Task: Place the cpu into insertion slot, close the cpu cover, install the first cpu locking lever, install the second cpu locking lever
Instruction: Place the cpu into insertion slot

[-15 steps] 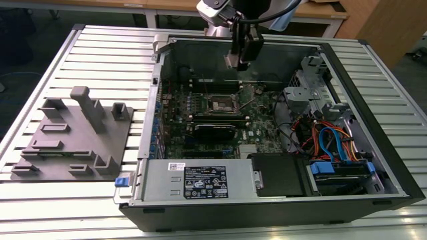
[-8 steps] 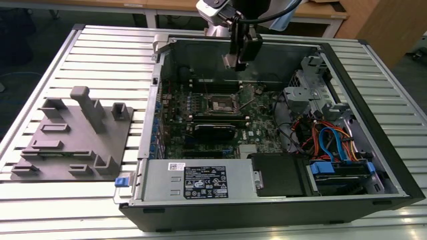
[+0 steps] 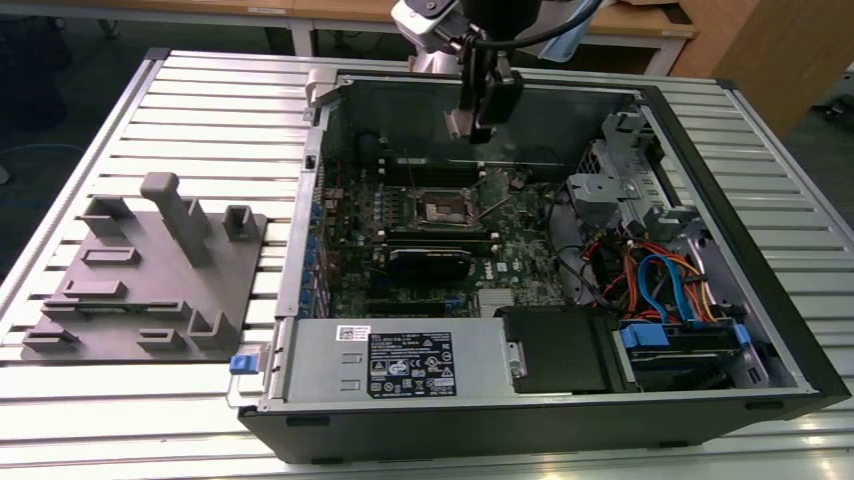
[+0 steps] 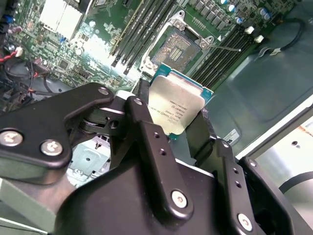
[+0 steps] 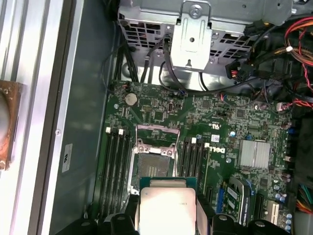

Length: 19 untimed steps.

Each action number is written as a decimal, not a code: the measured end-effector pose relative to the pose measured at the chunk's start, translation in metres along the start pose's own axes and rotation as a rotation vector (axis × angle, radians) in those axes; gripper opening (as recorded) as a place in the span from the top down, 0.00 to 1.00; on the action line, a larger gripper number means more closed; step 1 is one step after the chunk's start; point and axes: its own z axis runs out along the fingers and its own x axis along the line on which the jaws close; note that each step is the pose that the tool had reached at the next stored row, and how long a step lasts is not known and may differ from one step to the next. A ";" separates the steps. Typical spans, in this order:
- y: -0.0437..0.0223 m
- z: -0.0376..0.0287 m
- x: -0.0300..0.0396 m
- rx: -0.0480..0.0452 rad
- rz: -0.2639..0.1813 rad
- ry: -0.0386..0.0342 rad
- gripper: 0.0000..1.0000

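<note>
Gripper (image 4: pixel 173 117) is clamped on the cpu (image 4: pixel 178 103) by its edges, hovering over the board (image 5: pixel 161 110) near the uncovered slot (image 4: pixel 179 46). Placing is the step in hand. Seating it likely needs the chip squared over the slot and lowered level.

Bright, even light; soft shadows.
</note>
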 end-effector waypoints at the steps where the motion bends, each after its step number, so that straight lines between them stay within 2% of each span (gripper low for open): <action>1: 0.0000 0.0006 0.0001 -0.0002 0.010 -0.0002 0.46; 4: -0.0001 0.0024 0.0004 -0.0007 0.030 -0.0006 0.46; 12: -0.0001 0.0115 0.0017 -0.0008 0.037 -0.0008 0.46; 19: -0.0001 0.0118 0.0017 -0.0008 0.037 -0.0014 0.46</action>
